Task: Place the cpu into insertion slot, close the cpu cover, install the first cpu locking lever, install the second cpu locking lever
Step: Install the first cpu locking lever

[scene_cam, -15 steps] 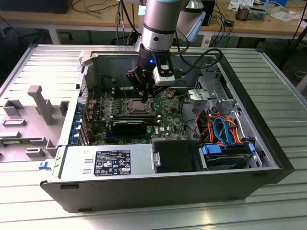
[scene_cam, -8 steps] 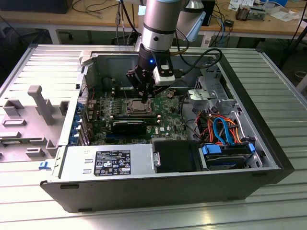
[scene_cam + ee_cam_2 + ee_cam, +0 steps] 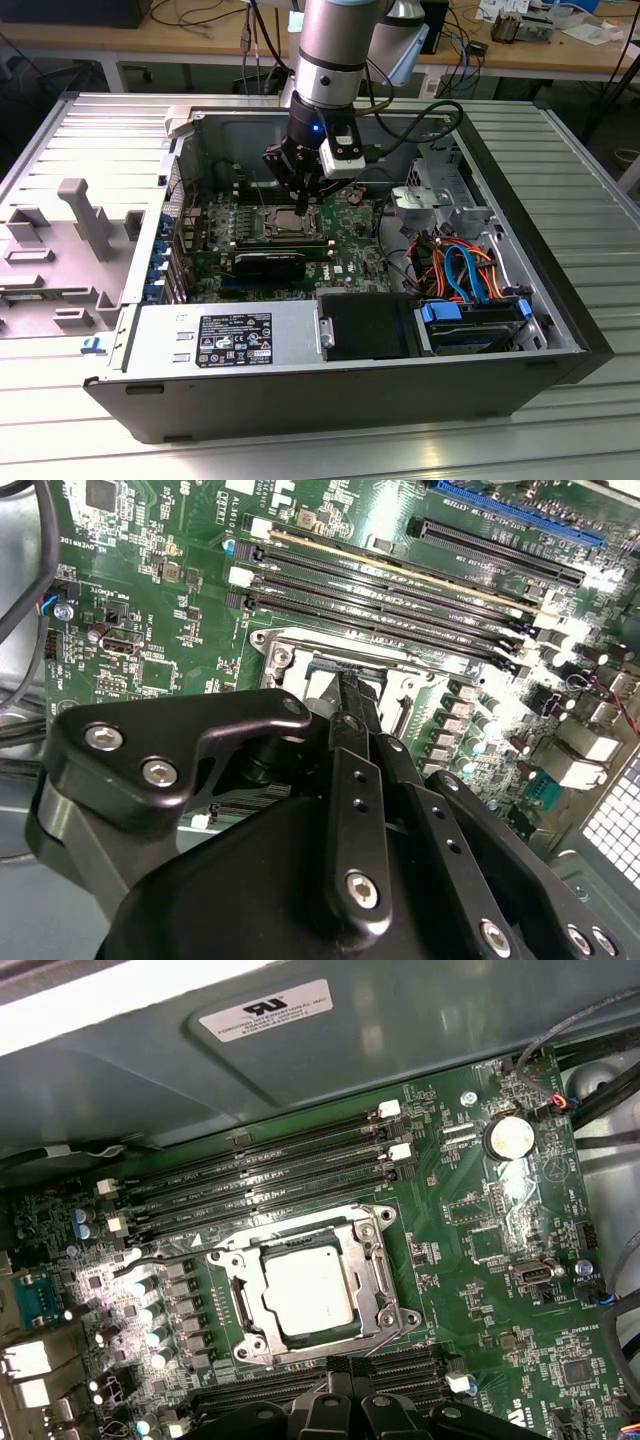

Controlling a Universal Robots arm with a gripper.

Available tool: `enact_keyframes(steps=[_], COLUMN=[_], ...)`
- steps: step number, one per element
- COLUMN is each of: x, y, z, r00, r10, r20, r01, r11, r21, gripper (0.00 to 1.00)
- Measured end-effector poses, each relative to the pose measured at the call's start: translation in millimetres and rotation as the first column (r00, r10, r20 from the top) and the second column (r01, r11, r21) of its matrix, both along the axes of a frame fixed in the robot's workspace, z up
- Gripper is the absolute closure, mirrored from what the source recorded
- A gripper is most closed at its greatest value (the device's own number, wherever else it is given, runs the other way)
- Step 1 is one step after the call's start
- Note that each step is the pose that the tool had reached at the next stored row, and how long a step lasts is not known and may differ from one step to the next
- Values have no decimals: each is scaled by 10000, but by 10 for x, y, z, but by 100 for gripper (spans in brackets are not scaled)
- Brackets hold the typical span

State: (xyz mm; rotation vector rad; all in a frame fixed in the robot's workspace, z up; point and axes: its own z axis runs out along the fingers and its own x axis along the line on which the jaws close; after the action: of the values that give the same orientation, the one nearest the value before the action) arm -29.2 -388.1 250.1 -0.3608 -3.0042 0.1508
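In the first wrist view the cpu [image 3: 308, 1290] lies flat in the insertion slot [image 3: 232, 1260], its silvery top showing through the window of the cpu cover [image 3: 368, 1278], which lies down over it. A thin wire lever [image 3: 170, 1257] stands up from one side of the socket and another lever [image 3: 392, 1330] runs along the side near my fingers. My gripper [image 3: 347, 1364] hangs just above the socket's edge with its black fingers together and nothing seen between them. The second wrist view has the gripper [image 3: 349, 685] over the socket frame [image 3: 300, 645]. In the exterior view the gripper [image 3: 303, 203] reaches down into the computer case.
Long black memory slots [image 3: 260, 1175] run beside the socket, with a coin battery [image 3: 510, 1138] farther off. The case holds a power supply [image 3: 225, 335], a drive bay with coloured cables [image 3: 470, 270] and upright metal walls [image 3: 190, 150]. A grey plastic shroud [image 3: 75, 240] lies outside.
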Motion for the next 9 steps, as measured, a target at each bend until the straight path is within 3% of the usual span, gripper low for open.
enact_keyframes(steps=[9], x=[0], y=[0], z=[0], r00=[10000], r10=[83], r20=[0], r01=[-83], r11=[10000], r21=[1], gripper=[89])
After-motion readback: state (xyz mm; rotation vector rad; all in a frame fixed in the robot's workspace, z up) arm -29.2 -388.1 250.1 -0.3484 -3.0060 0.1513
